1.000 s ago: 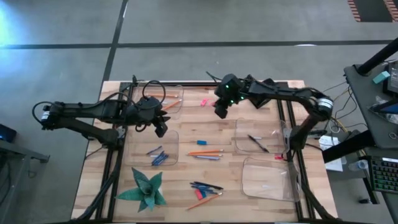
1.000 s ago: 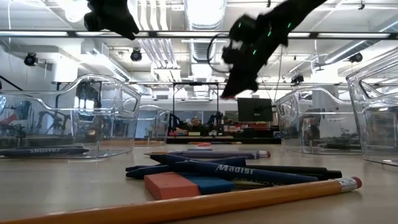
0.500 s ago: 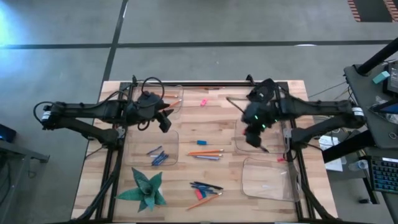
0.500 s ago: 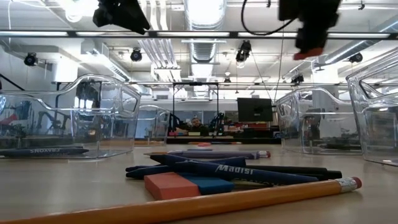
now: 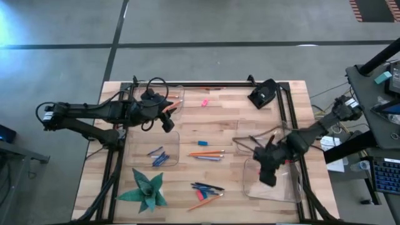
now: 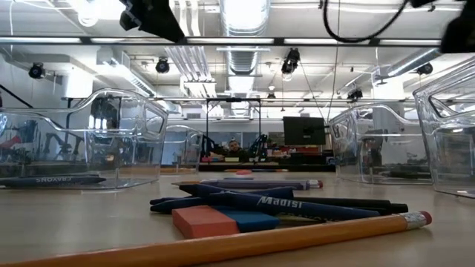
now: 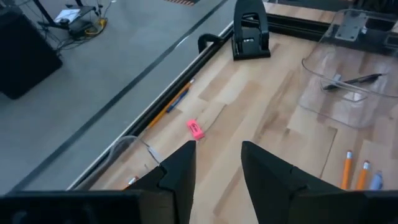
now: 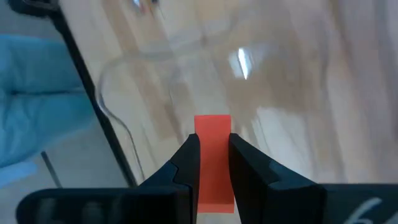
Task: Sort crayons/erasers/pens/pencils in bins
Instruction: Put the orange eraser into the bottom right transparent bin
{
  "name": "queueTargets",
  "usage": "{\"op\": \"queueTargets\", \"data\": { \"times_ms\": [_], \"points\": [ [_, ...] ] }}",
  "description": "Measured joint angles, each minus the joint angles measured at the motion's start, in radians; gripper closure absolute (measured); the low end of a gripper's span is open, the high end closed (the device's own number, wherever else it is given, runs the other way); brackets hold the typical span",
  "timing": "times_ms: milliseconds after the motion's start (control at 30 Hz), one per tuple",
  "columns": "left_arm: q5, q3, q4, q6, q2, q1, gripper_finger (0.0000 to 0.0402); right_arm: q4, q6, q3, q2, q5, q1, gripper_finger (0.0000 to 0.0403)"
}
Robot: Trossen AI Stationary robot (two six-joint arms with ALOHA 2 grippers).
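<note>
Overhead, the right gripper (image 5: 267,177) pinched a red eraser (image 8: 213,163) above the near-right bin (image 5: 250,187); the left gripper (image 5: 167,122) hung spread.

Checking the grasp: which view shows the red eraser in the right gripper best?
Right wrist view: the red eraser fills the centre, clamped in the right gripper. In the high view the gripper hangs over the near-right bin, eraser hidden. Low and left wrist views don't show it.

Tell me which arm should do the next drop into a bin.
Right. Its tool is shut on a red eraser and hangs over the near right bin. The left tool is open and empty by the far left bin.
</note>
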Motion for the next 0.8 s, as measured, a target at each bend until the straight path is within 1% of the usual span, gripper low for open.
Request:
{"op": "queueTargets", "data": {
  "times_ms": [100,267,367,533,633,800],
  "points": [
    [0.000,0.000,0.001,0.001,-0.003,0.004,0.0286,-0.001,0.094,-0.003,0.052,-0.006,0.030,0.0344],
    [0.007,0.000,-0.003,-0.004,-0.011,0.003,0.0286,-0.001,0.130,-0.009,0.143,-0.139,0.038,0.0344],
    [0.031,-0.001,-0.009,-0.004,-0.014,0.003,0.0286,0.000,0.129,-0.009,0.200,-0.178,0.037,0.0344],
    [0.035,-0.003,-0.009,-0.008,-0.021,0.003,0.0286,0.002,0.113,-0.007,0.274,-0.189,0.037,0.0344],
    [0.041,-0.002,-0.012,-0.044,-0.026,0.003,0.0286,0.005,0.103,-0.003,0.306,-0.189,0.038,0.0344],
    [0.095,-0.002,-0.010,-0.062,-0.039,0.003,0.0286,0.003,0.106,-0.001,0.330,-0.189,0.038,0.0343]
  ]
}}
